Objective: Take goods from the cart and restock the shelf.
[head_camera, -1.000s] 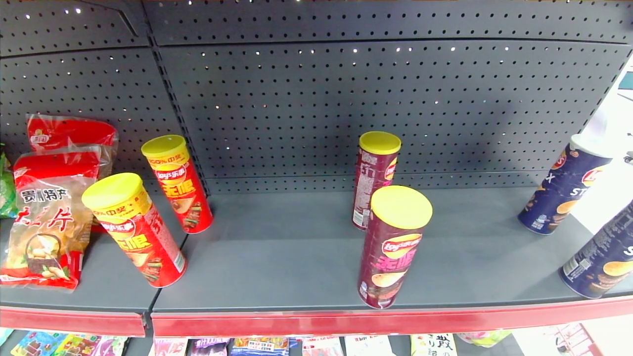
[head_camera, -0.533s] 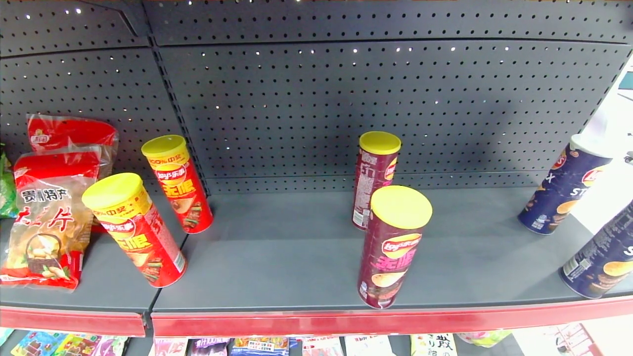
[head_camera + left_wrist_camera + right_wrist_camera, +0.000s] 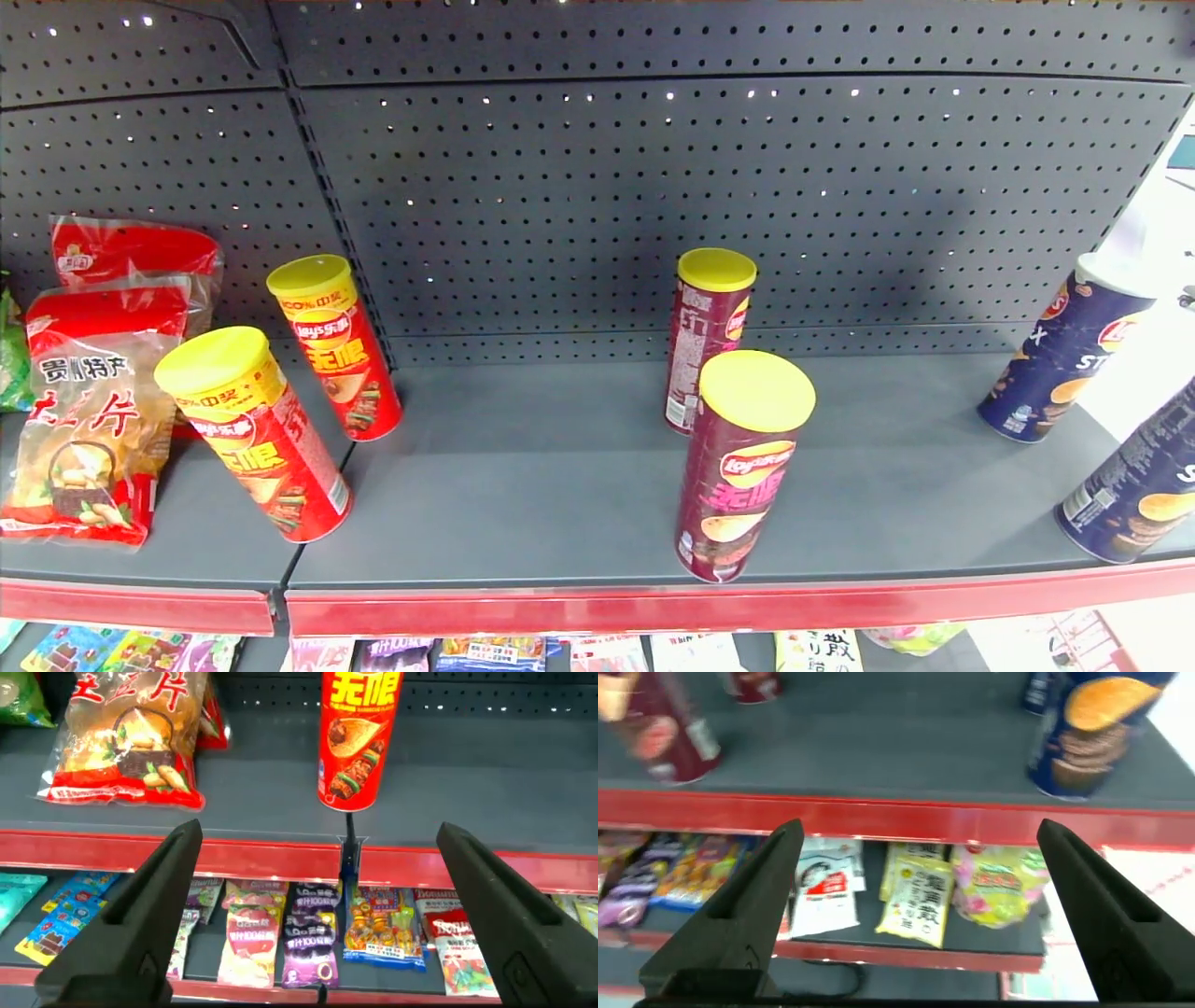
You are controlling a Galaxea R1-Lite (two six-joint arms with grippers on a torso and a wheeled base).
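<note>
Head view: shelf holds a red can and maroon can.

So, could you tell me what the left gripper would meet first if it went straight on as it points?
Probably the shelf's red front edge, just below the red can. The open left gripper aims about there; depth is unclear, so it might reach the can instead.

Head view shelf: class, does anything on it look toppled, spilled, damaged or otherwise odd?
Nothing is toppled, spilled or damaged. One small oddity: the rear maroon can has its front label turned sideways, unlike the front maroon can ahead of it on the shelf.
</note>
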